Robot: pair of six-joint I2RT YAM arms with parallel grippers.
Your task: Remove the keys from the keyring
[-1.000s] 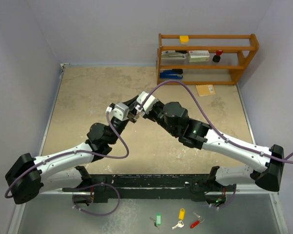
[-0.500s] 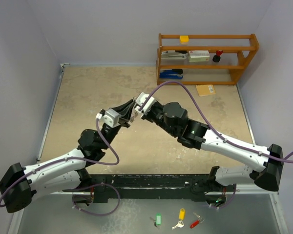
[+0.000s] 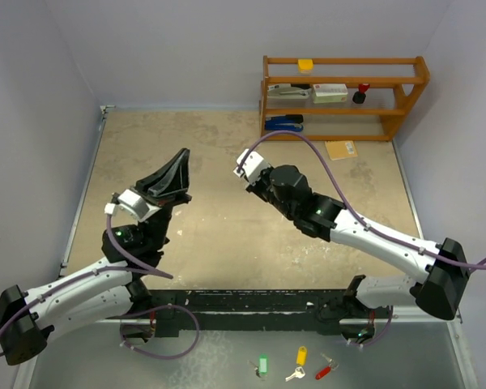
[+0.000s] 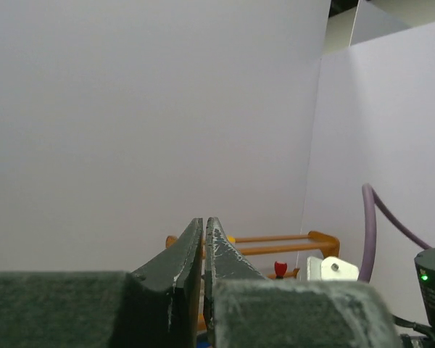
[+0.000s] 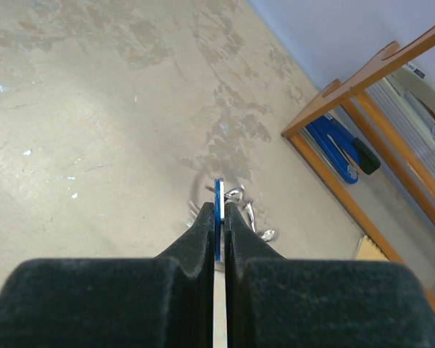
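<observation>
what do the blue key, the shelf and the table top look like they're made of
Blue key: thin edge with glossy blue colour, likely coated metal, possibly plastic.
Shelf: orange-brown wood, smooth, seemingly varnished.
Table top: mottled beige, matte and scuffed, stone-like look; true material unclear.

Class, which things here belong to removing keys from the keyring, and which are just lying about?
Job: blue-headed metal key in the shut right gripper; plain silver keys just beyond it.
Lying about: green-tagged key; yellow-tagged key; red-tagged key; blue stapler; wooden shelf; tan envelope.
</observation>
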